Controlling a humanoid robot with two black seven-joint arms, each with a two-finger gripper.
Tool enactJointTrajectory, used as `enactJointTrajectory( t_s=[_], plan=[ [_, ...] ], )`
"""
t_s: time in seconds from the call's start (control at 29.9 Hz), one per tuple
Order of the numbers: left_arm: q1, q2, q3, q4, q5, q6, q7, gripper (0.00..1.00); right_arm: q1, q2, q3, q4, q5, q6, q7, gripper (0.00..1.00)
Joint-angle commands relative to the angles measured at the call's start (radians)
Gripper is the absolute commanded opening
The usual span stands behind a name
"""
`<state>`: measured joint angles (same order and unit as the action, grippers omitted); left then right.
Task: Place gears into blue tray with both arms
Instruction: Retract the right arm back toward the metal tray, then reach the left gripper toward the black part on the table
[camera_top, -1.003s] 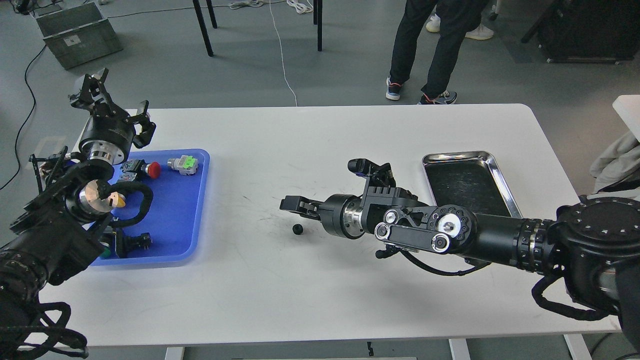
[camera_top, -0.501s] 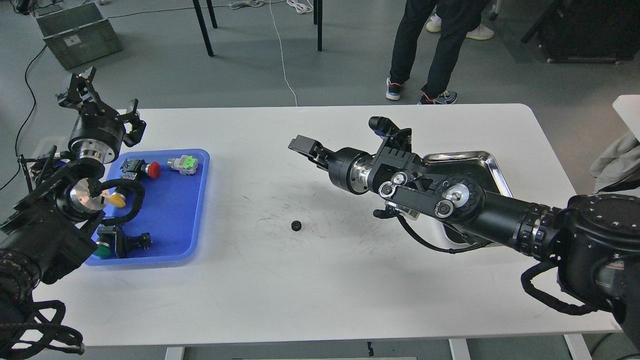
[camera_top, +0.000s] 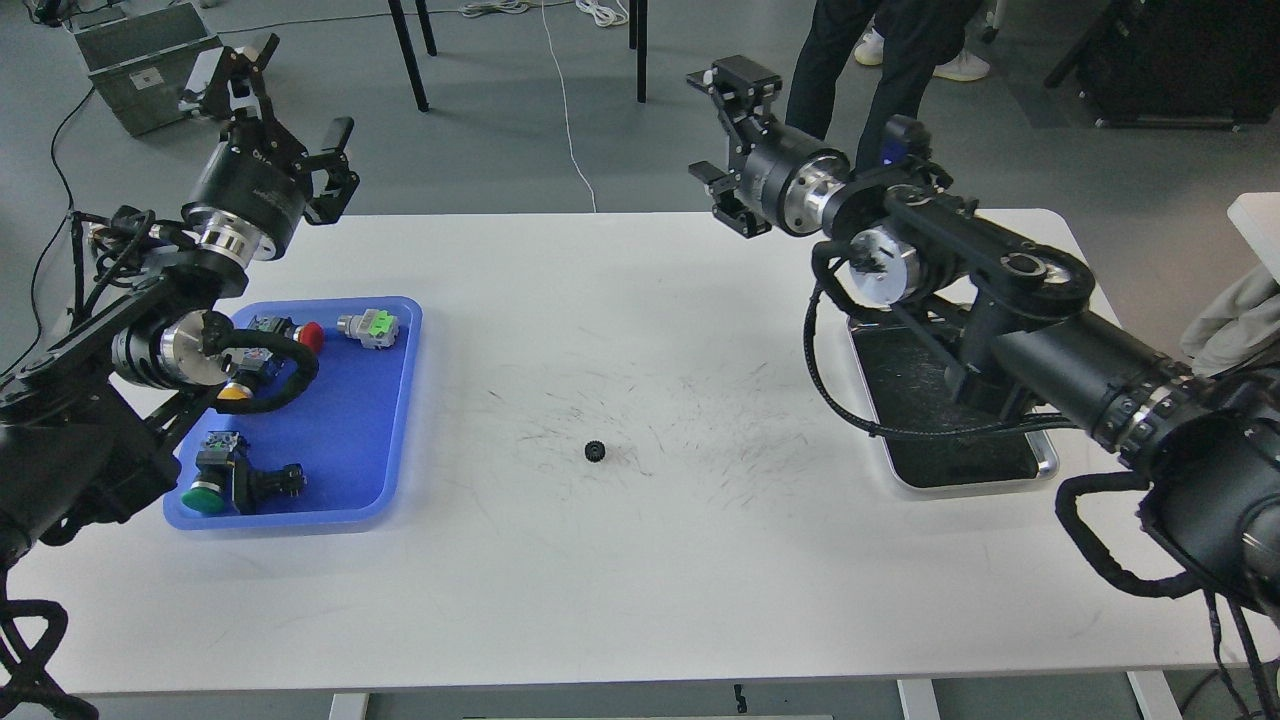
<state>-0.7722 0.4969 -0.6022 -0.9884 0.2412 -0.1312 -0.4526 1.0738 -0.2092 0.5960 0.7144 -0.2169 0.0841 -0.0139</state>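
One small black gear (camera_top: 596, 451) lies alone on the white table (camera_top: 640, 590), near its middle. The blue tray (camera_top: 395, 420) sits at the left and holds push-button parts, no gear visible in it. My left gripper (camera_top: 283, 112) is raised above the table's far left edge, behind the tray, open and empty. My right gripper (camera_top: 722, 137) is lifted high over the far edge, well back and right of the gear, its fingers spread with nothing between them.
Red (camera_top: 303, 336), green-tabbed (camera_top: 368, 327), yellow (camera_top: 236, 392) and green (camera_top: 206, 497) push-buttons lie in the blue tray. A steel tray (camera_top: 1000, 476) at the right is partly covered by my right arm. A person's legs (camera_top: 850, 60) and a grey crate (camera_top: 140, 50) are beyond the table.
My right gripper has risen from just beside the gear and swung up and back to the far edge. My left gripper has also lifted and shifted right. The gear stays put.
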Motion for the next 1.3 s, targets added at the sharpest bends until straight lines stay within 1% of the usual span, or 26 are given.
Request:
enactJointTrajectory(
  t_s=[0.0,0.1,0.2,0.27,0.37,0.47,0.53,0.6,0.74,0.77,0.84,0.87,0.94,1.07,1.2,1.27],
  plan=[
    [0.002,0.028,0.085,-0.145,0.166,0.064,-0.001,0.98,-0.058,-0.143,0.088,0.003,0.114,0.068,-0.001,0.92],
    [0.007,0.049,0.159,-0.199,0.422,0.074,-0.003,0.98,-0.133,-0.26,0.163,0.005,0.175,0.144,-0.006,0.92],
    [0.039,0.049,0.203,-0.216,0.636,0.077,-0.005,0.98,-0.237,-0.318,0.215,0.011,0.224,0.219,-0.008,0.92],
    [0.07,0.043,0.213,-0.217,0.79,0.077,-0.003,0.98,-0.306,-0.34,0.232,0.022,0.238,0.258,-0.008,0.92],
    [0.112,0.025,0.213,-0.219,1.098,0.087,-0.003,0.98,-0.399,-0.343,0.234,0.04,0.238,0.27,0.002,0.92],
    [0.146,-0.006,0.214,-0.207,1.356,0.123,-0.001,0.98,-0.449,-0.343,0.245,0.04,0.238,0.278,0.006,0.93],
    [0.156,-0.018,0.216,-0.184,1.456,0.146,0.002,0.98,-0.468,-0.341,0.246,0.042,0.238,0.284,0.009,0.93],
    [0.169,-0.047,0.219,-0.136,1.533,0.171,0.005,0.98,-0.477,-0.341,0.246,0.042,0.238,0.286,0.018,0.93],
    [0.201,-0.119,0.245,-0.061,1.717,0.277,0.014,0.98,-0.48,-0.334,0.243,0.04,0.237,0.286,0.032,0.94],
    [0.211,-0.129,0.252,-0.05,1.754,0.297,0.023,0.98,-0.48,-0.334,0.24,0.04,0.237,0.286,0.032,0.94],
    [0.234,-0.147,0.256,-0.024,1.817,0.335,0.058,0.98,-0.48,-0.329,0.234,0.042,0.237,0.286,0.034,0.94],
    [0.237,-0.156,0.257,-0.01,1.845,0.343,0.072,0.98,-0.48,-0.328,0.232,0.042,0.237,0.286,0.034,0.94],
    [0.238,-0.182,0.254,0.017,1.874,0.352,0.084,0.98,-0.48,-0.325,0.232,0.043,0.235,0.286,0.034,0.94],
    [0.238,-0.231,0.254,0.094,1.889,0.386,0.092,0.96,-0.48,-0.315,0.231,0.045,0.235,0.286,0.034,0.94],
    [0.238,-0.236,0.254,0.128,1.89,0.401,0.1,0.95,-0.48,-0.315,0.231,0.045,0.235,0.286,0.034,0.94],
    [0.238,-0.25,0.254,0.145,1.89,0.41,0.101,0.93,-0.482,-0.314,0.231,0.045,0.235,0.286,0.034,0.94]
  ],
)
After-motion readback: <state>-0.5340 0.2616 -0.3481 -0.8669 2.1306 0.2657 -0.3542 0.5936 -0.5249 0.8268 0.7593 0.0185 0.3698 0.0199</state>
